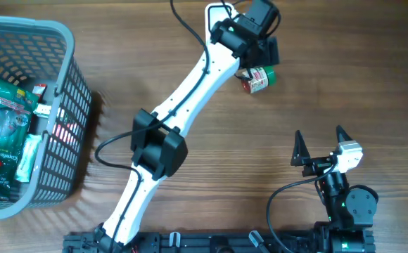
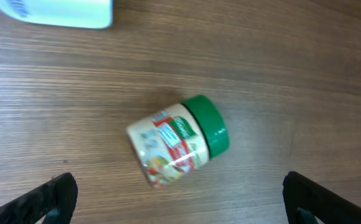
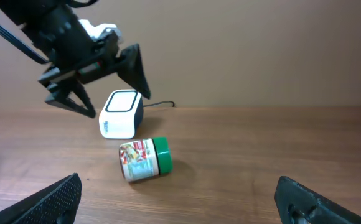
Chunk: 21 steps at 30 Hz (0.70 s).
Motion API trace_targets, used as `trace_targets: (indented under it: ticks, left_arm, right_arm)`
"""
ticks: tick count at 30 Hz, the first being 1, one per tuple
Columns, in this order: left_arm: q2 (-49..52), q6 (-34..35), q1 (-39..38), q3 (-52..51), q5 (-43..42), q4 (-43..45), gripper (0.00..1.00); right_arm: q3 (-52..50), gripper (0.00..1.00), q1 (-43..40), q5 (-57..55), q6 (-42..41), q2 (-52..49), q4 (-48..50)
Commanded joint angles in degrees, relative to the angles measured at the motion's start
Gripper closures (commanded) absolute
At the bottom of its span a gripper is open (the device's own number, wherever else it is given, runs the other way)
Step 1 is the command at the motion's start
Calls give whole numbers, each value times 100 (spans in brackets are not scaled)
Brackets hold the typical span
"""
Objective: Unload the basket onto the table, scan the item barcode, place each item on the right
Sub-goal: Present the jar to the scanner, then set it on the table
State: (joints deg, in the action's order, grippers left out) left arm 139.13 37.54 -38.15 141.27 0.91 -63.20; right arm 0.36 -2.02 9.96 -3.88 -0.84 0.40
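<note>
Jar (image 2: pixel 177 140) on side near far edge of counter (image 1: pixel 345 84), beside scanner (image 3: pixel 121 114); left jaws wide open above it, right jaws wide open, both empty.

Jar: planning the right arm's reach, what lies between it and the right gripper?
Only bare table between jar and right gripper, in the right wrist view.

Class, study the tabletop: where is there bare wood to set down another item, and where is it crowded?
Free: the wide wood between the basket and the left arm, and the stretch between the jar and the open right gripper. Crowded: around the jar, where the scanner and the open left gripper cluster. The basket holds packets.
</note>
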Motion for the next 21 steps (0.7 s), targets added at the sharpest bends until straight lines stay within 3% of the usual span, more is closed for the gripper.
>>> trace_targets:
  ticks: [1,7,11,21]
  left_arm:
    - [365,-107,-70,37,-55,334,0]
    - [695,-35,-57,37,-107,330,0]
    - [868,476,-52,37,-114,444,0]
    - [977,942,-55,37,-170,538,0]
  right_arm:
    - [-7,0,-13,-116,-61,42,22]
    - [-7,0,-13,-116,-63,42,24]
    - [-7,0,-13,-116,-61,42,22]
    - [-7,0,-13,-116,-63,42,22]
